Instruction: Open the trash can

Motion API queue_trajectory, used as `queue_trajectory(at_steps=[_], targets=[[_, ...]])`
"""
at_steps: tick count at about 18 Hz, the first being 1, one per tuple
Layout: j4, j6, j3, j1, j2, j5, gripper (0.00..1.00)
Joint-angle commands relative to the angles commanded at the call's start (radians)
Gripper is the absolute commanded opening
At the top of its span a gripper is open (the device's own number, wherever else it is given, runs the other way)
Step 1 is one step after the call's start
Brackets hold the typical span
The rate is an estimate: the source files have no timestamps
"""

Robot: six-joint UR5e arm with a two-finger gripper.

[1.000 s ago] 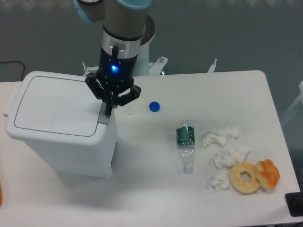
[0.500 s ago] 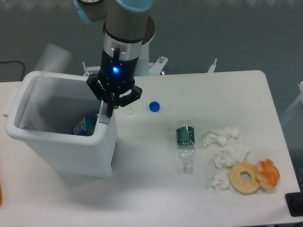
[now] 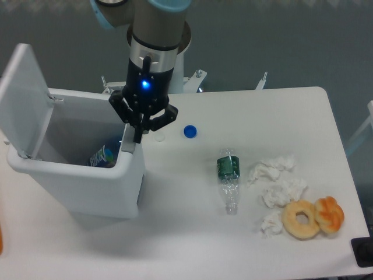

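Jaws pressed together over the grey push tab (image 3: 129, 146) — lid up on the large white boxy plastic trash can (image 3: 76, 181).
Standing at the table's left end, the can looks a stiff, light, smooth-walled shell, its flat hinged lid (image 3: 24, 93) raised on the far-left edge; a judgement — it needs no grasp, only a push on that small tab at its right rim, where the black two-finger gripper (image 3: 138, 139) touches. Right of the can lie a blue bottle cap (image 3: 189, 132), a crushed clear plastic bottle with green label (image 3: 228, 180), crumpled white tissues (image 3: 276, 186) and a donut and a bread bun — farthest out.
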Motion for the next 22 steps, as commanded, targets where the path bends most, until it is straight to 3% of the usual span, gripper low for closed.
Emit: queue_trajectory(at_steps=[1,2,9,13,17,22], targets=[[0.008,0.008,0.000,0.020,-0.003,0.000,0.94],[0.024,0.017,-0.003,0.049,-0.003,0.002,1.00],[0.087,0.054,0.000,0.209,-0.138,0.026,1.00],[0.103,0.262,0.021,0.233,-0.233,0.138,1.00],[0.106,0.363,0.083,0.233,-0.339,0.225,1.00],[0.126,0.615,0.107,0.239,-0.411,0.297,1.00]])
